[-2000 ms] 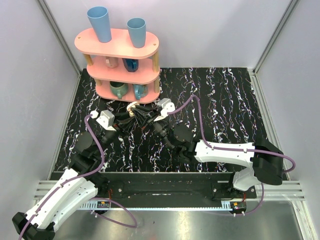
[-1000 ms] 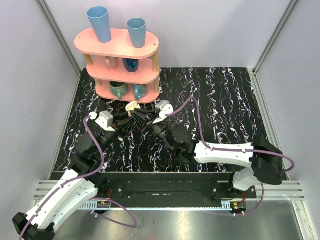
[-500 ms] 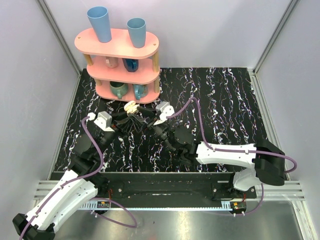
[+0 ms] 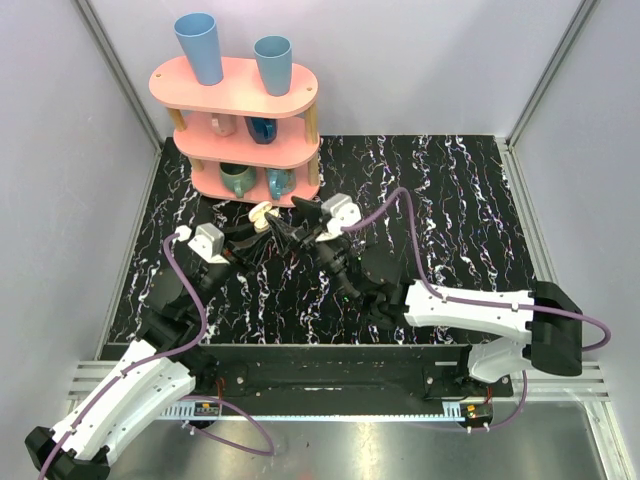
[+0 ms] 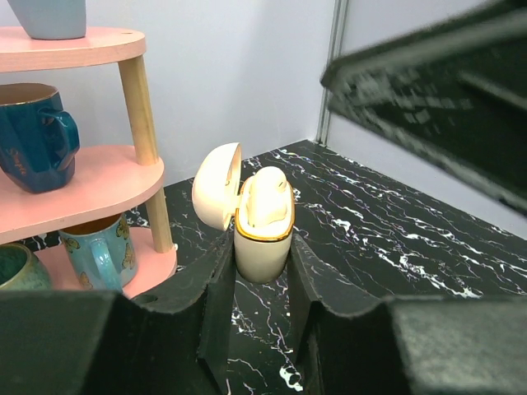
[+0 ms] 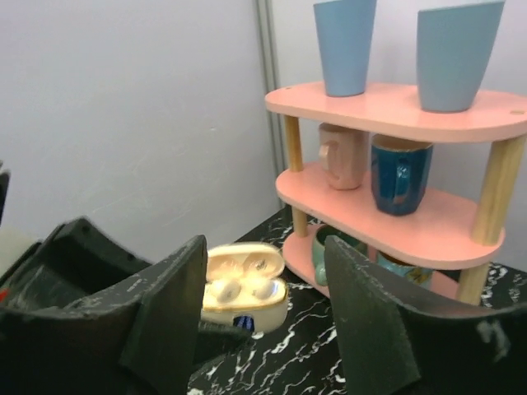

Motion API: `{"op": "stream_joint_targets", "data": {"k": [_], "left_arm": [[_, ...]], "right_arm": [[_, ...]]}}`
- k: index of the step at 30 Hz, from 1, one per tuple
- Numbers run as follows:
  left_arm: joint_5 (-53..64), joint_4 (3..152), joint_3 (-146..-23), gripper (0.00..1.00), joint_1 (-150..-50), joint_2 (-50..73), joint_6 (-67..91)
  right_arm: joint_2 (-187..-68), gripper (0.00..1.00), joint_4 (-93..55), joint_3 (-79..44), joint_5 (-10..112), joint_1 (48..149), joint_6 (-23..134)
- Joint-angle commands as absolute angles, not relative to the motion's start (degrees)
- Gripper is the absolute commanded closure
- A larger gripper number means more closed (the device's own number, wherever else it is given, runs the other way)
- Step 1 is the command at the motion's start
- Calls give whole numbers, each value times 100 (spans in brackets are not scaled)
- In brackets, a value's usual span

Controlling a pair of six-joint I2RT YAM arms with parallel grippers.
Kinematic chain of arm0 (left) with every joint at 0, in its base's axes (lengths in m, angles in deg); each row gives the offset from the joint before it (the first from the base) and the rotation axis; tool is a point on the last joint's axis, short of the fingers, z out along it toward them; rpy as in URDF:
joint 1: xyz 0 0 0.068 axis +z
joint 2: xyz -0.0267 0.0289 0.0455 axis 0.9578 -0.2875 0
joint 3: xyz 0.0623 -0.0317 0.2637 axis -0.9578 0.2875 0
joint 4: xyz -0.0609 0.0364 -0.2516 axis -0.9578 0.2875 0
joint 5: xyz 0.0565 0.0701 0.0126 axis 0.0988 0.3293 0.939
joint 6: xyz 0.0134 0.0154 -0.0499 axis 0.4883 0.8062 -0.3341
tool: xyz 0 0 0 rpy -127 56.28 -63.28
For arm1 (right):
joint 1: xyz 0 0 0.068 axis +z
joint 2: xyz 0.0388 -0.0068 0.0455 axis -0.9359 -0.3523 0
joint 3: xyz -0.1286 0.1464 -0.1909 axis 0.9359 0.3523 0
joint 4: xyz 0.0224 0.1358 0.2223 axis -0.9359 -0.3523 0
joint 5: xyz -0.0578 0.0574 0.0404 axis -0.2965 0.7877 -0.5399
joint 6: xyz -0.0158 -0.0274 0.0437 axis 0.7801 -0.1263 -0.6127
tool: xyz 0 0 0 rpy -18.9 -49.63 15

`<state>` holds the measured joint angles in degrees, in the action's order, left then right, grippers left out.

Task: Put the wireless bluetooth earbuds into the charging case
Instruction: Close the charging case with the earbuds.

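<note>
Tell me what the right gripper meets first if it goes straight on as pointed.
Most likely the small cream-white hinged plastic charging case, open and clamped in the left gripper: it sits ahead of the right gripper in its wrist view. The pink three-tier shelf stands behind. Depth unclear.

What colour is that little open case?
The charging case is cream-white with a thin gold rim; clearest in the left wrist view.

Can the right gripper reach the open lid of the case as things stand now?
Probably yes. The left gripper holds the case by its base, so the lid stands free. The right gripper is open and faces it, with nothing between.
</note>
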<state>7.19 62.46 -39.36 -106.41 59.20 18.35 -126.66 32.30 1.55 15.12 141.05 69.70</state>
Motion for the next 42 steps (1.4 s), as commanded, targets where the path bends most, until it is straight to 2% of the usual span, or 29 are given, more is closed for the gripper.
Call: {"op": "stream_joint_targets", "data": {"k": [1,2,6,8,14,17,29,42], "left_arm": [[311,5897,-3960,100,-10625,5978,1952],[75,5906,-3960,100,-10625,5978,1979],[-497,6072,-4056,100,-10625,5882,2207],[-656,6283,-4135,100,-10625,5768,2269],[-841,6292,-4135,100,-10625,5750,2602],[-894,6337,-4171,100,-10625,5767,2682],[-1219,6512,-4373,100,-10625,5592,2779],[-991,6451,-4408,100,-10625,5486,2805]], "right_arm": [[-12455,37,1443,-1023,1171,13873,6926],[-12446,41,620,-1434,1243,13794,6768],[-12323,45,-818,-2061,2033,13231,5680],[-12358,51,-1642,-2499,2587,12888,5423],[-12894,54,-3594,-3572,3413,12651,5097],[-13061,55,-4044,-3767,3932,12510,4825],[-13501,60,-4591,-3961,5145,12184,4235],[-13483,62,-4626,-3847,5576,12184,4218]]}}
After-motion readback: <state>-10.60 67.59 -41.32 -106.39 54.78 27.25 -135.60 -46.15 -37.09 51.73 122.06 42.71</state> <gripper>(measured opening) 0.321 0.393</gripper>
